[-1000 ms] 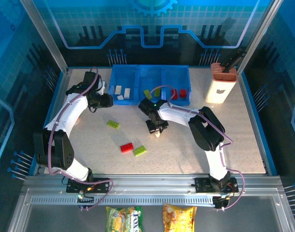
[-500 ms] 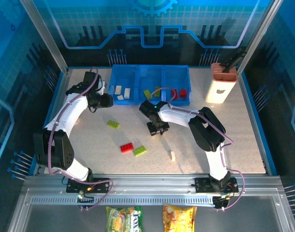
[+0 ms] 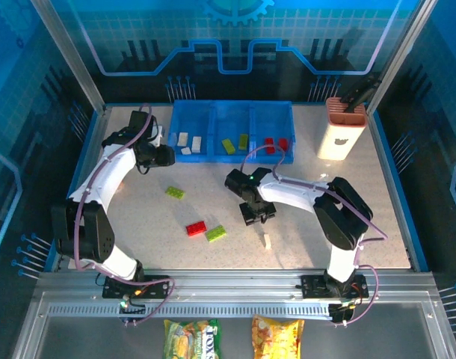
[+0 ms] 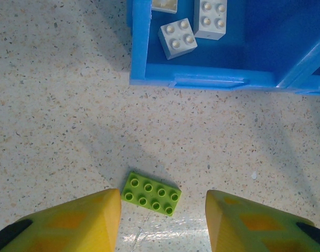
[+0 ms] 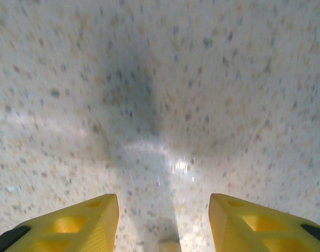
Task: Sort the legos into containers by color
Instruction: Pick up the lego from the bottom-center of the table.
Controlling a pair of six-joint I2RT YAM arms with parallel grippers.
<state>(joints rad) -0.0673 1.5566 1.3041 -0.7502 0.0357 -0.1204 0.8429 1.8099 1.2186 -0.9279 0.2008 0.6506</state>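
Right claw (image 3: 258,215) spread wide and empty, low over the bare table (image 3: 325,224). White lego (image 3: 267,241) just beside it on the near side, toward the arm bases, lying loose with its long axis running near-to-far. On the wrist view, barely peeking in at the bottom edge between the fingers. Much nearer this arm than the left. Left claw (image 4: 163,210) likewise parted, holding nothing, with a lime green lego (image 4: 152,193) framed between its fingers, short of the blue tray (image 4: 202,84).

Legos (image 3: 196,227): four white; four green; three red.
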